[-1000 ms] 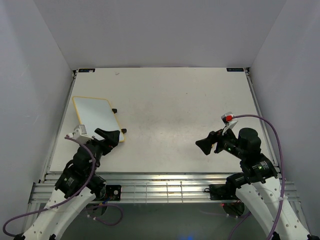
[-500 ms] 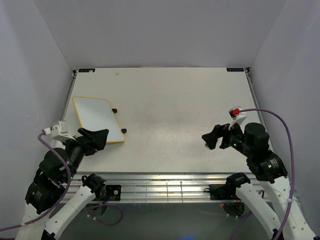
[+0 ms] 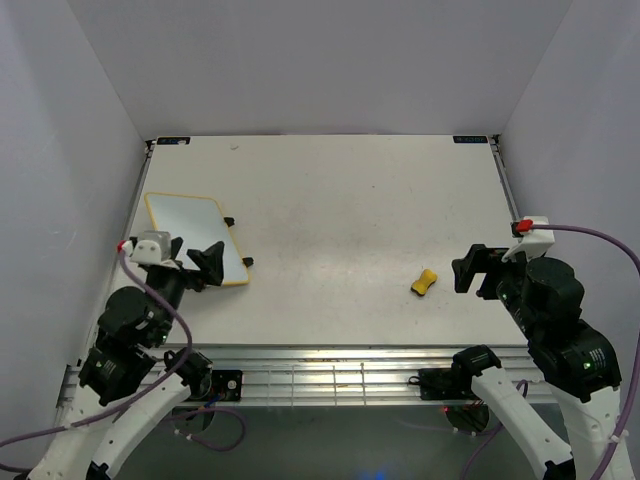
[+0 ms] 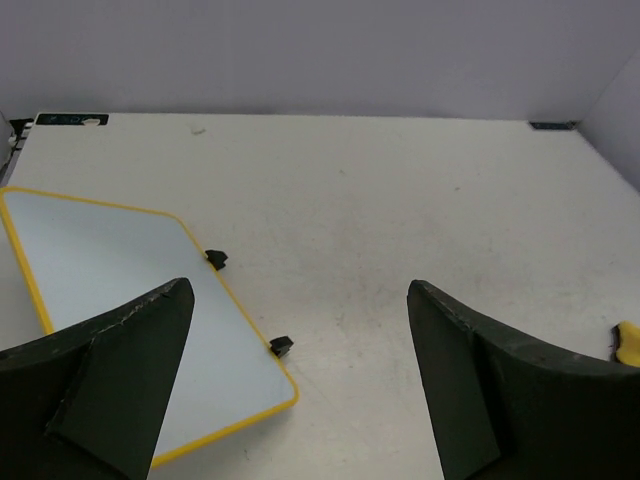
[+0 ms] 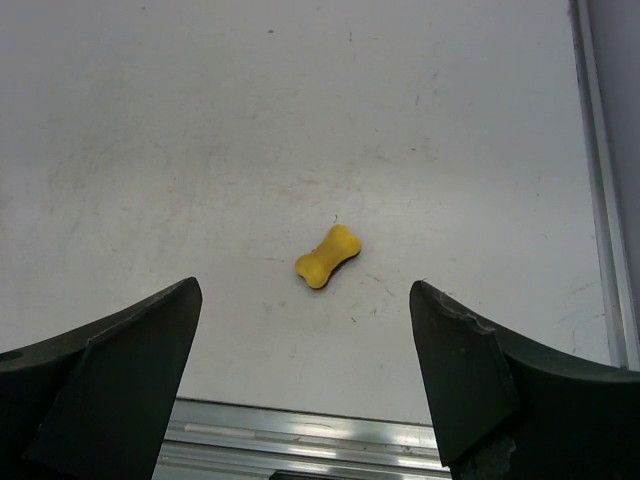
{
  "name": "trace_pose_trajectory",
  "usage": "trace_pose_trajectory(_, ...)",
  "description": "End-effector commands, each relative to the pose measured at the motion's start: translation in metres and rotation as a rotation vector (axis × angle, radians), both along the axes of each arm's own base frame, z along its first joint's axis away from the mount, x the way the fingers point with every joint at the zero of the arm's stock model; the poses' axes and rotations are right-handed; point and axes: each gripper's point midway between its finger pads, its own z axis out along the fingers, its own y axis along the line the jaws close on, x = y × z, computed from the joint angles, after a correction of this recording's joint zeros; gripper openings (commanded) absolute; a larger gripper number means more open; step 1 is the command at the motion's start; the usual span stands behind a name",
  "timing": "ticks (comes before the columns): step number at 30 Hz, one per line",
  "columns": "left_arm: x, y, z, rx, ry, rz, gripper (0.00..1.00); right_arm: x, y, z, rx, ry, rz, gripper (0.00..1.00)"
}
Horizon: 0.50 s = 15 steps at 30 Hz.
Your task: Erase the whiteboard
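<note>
Nearest the arm bases, a ribbed metal rail (image 3: pixel 320 375) runs along the front edge of the worktop (image 3: pixel 340 200). Just beyond it on the right, the right hand (image 3: pixel 478 270) hangs over the worktop with its fingers spread wide and nothing between them. Its wrist view shows the two dark fingers framing a small yellow bone-shaped eraser (image 5: pixel 328 256), which lies alone on the scuffed surface, apart from both fingers. In the overhead view the eraser (image 3: pixel 424 282) sits just left of that hand.

On the left, the left hand (image 3: pixel 205 265) is likewise released and empty, poised high in front of the whiteboard (image 3: pixel 190 235). The whiteboard lies flat in the near left part of the worktop, its yellow frame slightly askew, with two small black feet (image 4: pixel 216 259) sticking out along its right edge. The face that shows is plain white. In the left wrist view the left finger hides the near left part of the whiteboard (image 4: pixel 110 270), and the picture's right edge cuts off all but a sliver of the eraser (image 4: pixel 628 343).

At the far corners of the worktop sit two small dark labels (image 3: pixel 172 141); their print is too small to read.
</note>
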Motion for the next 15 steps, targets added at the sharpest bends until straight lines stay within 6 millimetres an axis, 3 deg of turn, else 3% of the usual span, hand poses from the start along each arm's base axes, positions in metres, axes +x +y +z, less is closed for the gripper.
trace_pose_trajectory(1,0.032,-0.011,-0.001,0.091,-0.03,0.01,0.98,0.0,-0.015,-0.002,-0.026,-0.009,-0.075,0.9)
trace_pose_trajectory(2,0.039,-0.021,0.005,0.1,-0.033,-0.048,0.98,0.001,-0.012,-0.005,-0.023,-0.003,-0.062,0.9)
trace_pose_trajectory(3,0.052,-0.003,0.0,0.114,-0.037,0.024,0.98,0.003,-0.009,-0.008,-0.023,0.001,-0.053,0.9)
trace_pose_trajectory(4,0.058,-0.003,0.001,0.087,-0.034,0.025,0.98,0.008,-0.006,-0.012,-0.025,0.002,-0.047,0.9)
trace_pose_trajectory(5,0.069,-0.012,-0.011,0.084,0.035,-0.014,0.98,0.009,-0.008,-0.012,-0.034,0.003,-0.056,0.9)
trace_pose_trajectory(6,0.071,-0.015,-0.009,0.065,0.059,-0.044,0.98,0.011,-0.01,-0.01,-0.035,-0.001,-0.068,0.9)
trace_pose_trajectory(8,0.075,-0.011,-0.024,0.011,0.129,-0.018,0.98,0.011,-0.019,0.0,-0.05,-0.025,-0.108,0.9)
trace_pose_trajectory(10,0.057,-0.006,-0.014,-0.024,0.1,-0.006,0.98,0.007,-0.022,0.014,-0.056,-0.055,-0.106,0.9)
trace_pose_trajectory(12,0.034,0.0,0.002,-0.05,0.049,-0.001,0.98,0.001,-0.025,0.016,-0.079,-0.05,-0.101,0.9)
trace_pose_trajectory(15,0.011,0.014,0.005,0.003,0.096,0.04,0.98,-0.01,-0.03,0.024,-0.084,-0.047,-0.1,0.9)
